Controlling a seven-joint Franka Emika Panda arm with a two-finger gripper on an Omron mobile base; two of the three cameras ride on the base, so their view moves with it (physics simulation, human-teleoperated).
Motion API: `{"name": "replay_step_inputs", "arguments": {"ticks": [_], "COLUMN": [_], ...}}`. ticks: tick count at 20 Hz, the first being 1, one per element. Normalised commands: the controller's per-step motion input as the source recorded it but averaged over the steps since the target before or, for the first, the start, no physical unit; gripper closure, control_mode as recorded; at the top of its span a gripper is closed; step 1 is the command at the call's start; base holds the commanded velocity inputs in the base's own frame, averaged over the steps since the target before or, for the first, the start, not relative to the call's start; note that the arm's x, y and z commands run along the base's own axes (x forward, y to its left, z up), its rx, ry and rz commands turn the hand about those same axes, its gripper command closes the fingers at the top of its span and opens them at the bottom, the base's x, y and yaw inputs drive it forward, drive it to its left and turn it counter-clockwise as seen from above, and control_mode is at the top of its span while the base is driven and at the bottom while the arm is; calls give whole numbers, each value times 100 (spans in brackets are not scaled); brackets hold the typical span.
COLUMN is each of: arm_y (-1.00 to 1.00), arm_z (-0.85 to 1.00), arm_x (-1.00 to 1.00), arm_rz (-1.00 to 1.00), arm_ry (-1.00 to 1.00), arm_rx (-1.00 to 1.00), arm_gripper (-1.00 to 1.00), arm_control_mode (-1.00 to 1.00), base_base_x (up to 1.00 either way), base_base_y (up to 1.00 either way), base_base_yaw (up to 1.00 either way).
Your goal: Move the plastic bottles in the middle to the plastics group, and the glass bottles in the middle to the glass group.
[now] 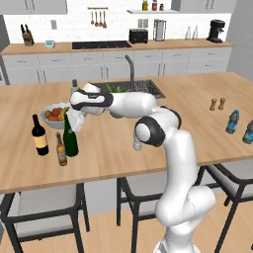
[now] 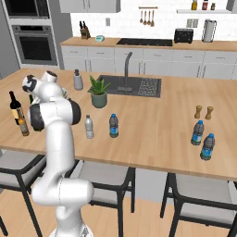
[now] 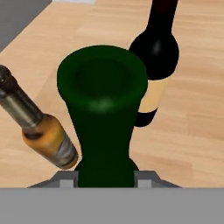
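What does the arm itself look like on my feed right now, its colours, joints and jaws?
The arm is glossy white with rounded tubular links and dark grey rings at the joints. No cables show. The gripper is a white block; its small jaws look light grey in the hand view.

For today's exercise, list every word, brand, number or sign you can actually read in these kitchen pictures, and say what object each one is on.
None can be read.
Black wine bottle: cream label, blank or blurred.
Small brown bottle: label too blurred.
Blue-labelled plastic bottles: labels too small.
Green glass bottle: no label.
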Motion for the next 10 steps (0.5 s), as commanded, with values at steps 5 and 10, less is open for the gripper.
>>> {"name": "replay_step_inputs", "arguments": {"ticks": [5, 10], "arm_y": [17, 7], "arm_z": [0, 0], "arm_x": [41, 10], "arm_rz": [7, 4], "arm_ry": [-5, -5], "arm_rx": [0, 0], "arm_gripper": [100, 100], "arm_control_mode": [-100, -100], "base_base_x": [0, 0], "base_base_y": [0, 0], "base_base_yaw": [0, 0]}}
